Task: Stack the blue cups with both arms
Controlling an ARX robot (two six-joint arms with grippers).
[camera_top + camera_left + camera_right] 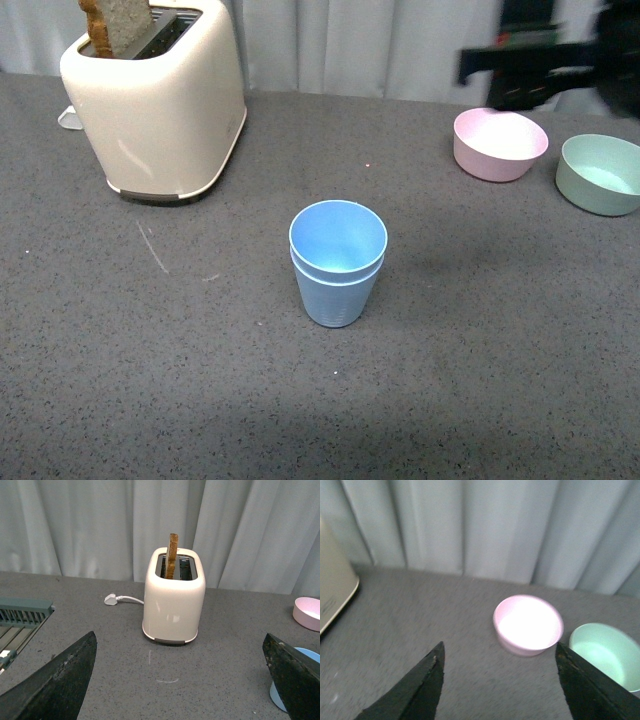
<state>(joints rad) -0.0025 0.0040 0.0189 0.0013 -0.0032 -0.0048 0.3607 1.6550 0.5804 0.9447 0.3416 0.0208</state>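
Observation:
The two blue cups (338, 262) stand upright in the middle of the grey table, one nested inside the other. No gripper touches them. My right arm (545, 62) shows blurred at the far right, above the bowls. In the right wrist view my right gripper (499, 643) is open and empty, with the pink bowl (527, 625) beyond it. My left gripper (179, 634) is open and empty over the table, out of the front view. A part of the blue cups (278, 699) shows behind one of its fingers (295, 680).
A cream toaster (155, 100) with a slice of bread stands at the back left; it also shows in the left wrist view (173, 600). A pink bowl (500, 143) and a green bowl (600, 175) sit at the back right. A dish rack (20, 620) lies at one side.

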